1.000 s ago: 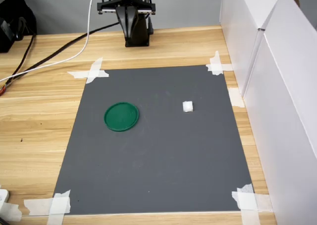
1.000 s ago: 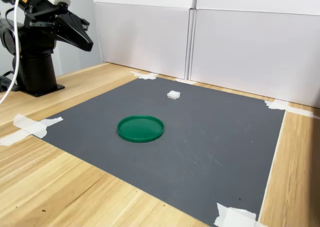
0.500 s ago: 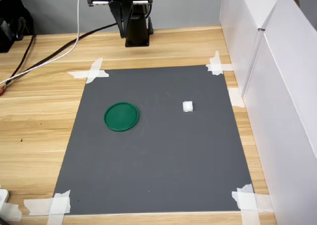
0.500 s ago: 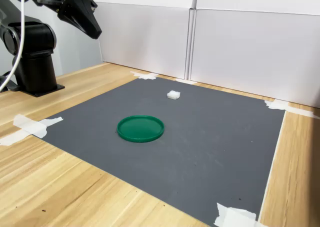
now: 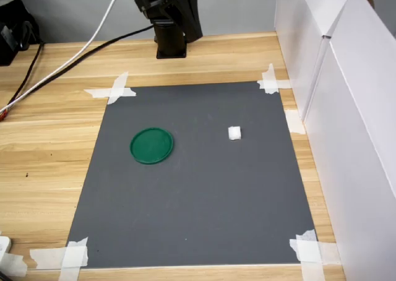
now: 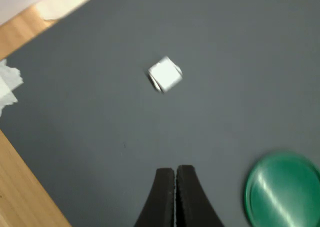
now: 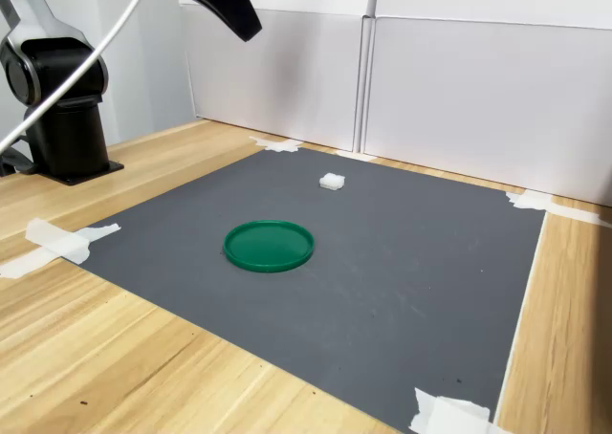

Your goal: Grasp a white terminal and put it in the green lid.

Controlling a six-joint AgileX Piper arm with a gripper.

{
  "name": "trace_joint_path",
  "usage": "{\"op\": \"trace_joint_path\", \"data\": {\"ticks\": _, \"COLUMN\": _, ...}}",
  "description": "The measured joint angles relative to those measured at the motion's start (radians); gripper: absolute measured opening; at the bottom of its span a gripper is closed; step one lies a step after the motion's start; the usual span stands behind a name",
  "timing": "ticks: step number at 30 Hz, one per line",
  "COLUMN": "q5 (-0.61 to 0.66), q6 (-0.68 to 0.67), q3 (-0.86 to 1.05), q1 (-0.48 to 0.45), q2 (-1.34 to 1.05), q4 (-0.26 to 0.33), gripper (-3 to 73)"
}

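While fingers (image 6: 175,197) sit pressed together, white terminal (image 6: 165,74) lies corner-on, near-cubic, mid-mat (image 5: 198,207), well apart from green lid (image 5: 151,145).

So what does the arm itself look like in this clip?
The arm is black, with a rounded joint above a cylindrical base on the wooden table. A white cable and a black cable trail from it. The gripper is matte black; its jaws are narrow, tapered and plain.

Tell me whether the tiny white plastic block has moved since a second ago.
No. The tiny white plastic block keeps its spot beside the round green plastic lid on the grey mat.
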Motion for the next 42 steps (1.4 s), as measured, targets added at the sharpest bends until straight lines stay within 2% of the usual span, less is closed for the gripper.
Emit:
{"op": "trace_joint_path", "data": {"ticks": 3, "q5": 0.0, "q6": -0.074, "q3": -0.03, "q1": 0.0, "q2": 0.053, "q4": 0.043, "gripper": -1.5}}
{"op": "trace_joint_path", "data": {"ticks": 6, "q5": -0.001, "q6": -0.096, "q3": -0.067, "q1": 0.02, "q2": 0.105, "q4": 0.033, "gripper": -1.5}}
{"op": "trace_joint_path", "data": {"ticks": 9, "q5": -0.001, "q6": -0.073, "q3": -0.103, "q1": 0.073, "q2": 0.172, "q4": -0.037, "gripper": 0.0}}
{"op": "trace_joint_path", "data": {"ticks": 12, "q5": -0.012, "q6": 0.0, "q3": -0.126, "q1": 0.141, "q2": 0.234, "q4": -0.131, "gripper": 5.0}}
{"op": "trace_joint_path", "data": {"ticks": 15, "q5": -0.041, "q6": 0.069, "q3": -0.142, "q1": 0.207, "q2": 0.29, "q4": -0.204, "gripper": 15.0}}
{"op": "trace_joint_path", "data": {"ticks": 18, "q5": -0.077, "q6": 0.11, "q3": -0.152, "q1": 0.257, "q2": 0.327, "q4": -0.246, "gripper": 30.2}}
{"op": "trace_joint_path", "data": {"ticks": 22, "q5": -0.125, "q6": 0.123, "q3": -0.166, "q1": 0.304, "q2": 0.37, "q4": -0.266, "gripper": 52.4}}
{"op": "trace_joint_path", "data": {"ticks": 26, "q5": -0.139, "q6": 0.123, "q3": -0.189, "q1": 0.324, "q2": 0.407, "q4": -0.259, "gripper": 67.8}}
{"op": "trace_joint_path", "data": {"ticks": 30, "q5": -0.118, "q6": 0.123, "q3": -0.228, "q1": 0.325, "q2": 0.421, "q4": -0.236, "gripper": 71.1}}
{"op": "trace_joint_path", "data": {"ticks": 35, "q5": -0.055, "q6": 0.123, "q3": -0.272, "q1": 0.325, "q2": 0.453, "q4": -0.227, "gripper": 71.2}}
{"op": "trace_joint_path", "data": {"ticks": 42, "q5": -0.05, "q6": 0.123, "q3": -0.277, "q1": 0.325, "q2": 0.532, "q4": -0.227, "gripper": 71.4}}
